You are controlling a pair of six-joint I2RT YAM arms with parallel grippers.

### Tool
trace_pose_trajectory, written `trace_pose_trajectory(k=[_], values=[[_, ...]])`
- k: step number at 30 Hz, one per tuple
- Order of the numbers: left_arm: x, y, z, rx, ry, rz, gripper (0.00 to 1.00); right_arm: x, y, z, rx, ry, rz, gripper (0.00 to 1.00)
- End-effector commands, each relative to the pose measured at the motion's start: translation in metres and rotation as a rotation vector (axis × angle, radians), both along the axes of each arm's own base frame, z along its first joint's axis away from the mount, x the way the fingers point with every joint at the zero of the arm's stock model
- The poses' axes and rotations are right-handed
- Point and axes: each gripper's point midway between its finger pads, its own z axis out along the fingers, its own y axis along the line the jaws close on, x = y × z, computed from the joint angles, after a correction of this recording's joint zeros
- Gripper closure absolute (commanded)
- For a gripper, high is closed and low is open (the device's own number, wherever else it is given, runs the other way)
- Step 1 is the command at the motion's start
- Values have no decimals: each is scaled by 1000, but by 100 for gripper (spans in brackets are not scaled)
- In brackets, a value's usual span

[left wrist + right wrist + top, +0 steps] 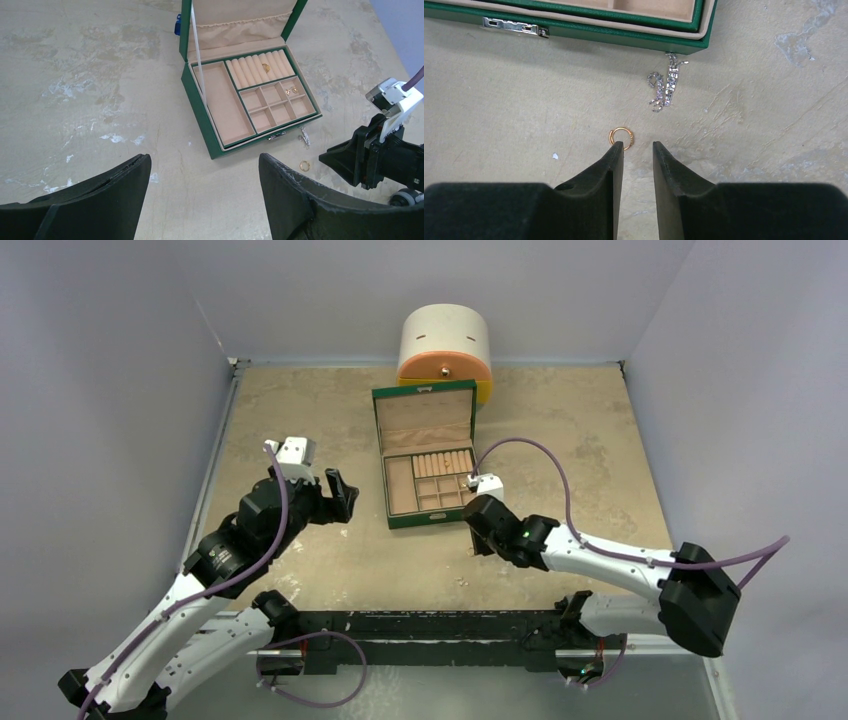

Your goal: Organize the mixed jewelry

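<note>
Our right gripper (638,148), open just a little and empty, must line up so the gold ring (621,138) sits between its tips.

Boxed gold pieces (290,90): kind indiscernible

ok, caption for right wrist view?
Right gripper, jaws slightly apart, by a small gold hoop; silvery crystal piece beside green box.
</note>
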Motion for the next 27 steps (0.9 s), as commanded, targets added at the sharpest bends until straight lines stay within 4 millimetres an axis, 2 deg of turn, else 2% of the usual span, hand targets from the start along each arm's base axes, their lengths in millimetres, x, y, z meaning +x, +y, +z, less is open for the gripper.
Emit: trace_pose_trajectory(k=[1,5,10,19,27], values=[[4,-2,11,-17,-40,-7,21,7,6,18,57,-37,-54,69],[4,-2,11,-18,-40,-8,21,6,7,12,83,-12,-130,70],[4,-3,11,-16,-39,-10,21,7,10,-2,82,22,-184,80],[4,-2,11,-17,-40,-9,21,1,16,-22,82,79,-186,82],[4,-2,11,-17,-40,-11,21,-2,10,-33,53,98,-214,84]])
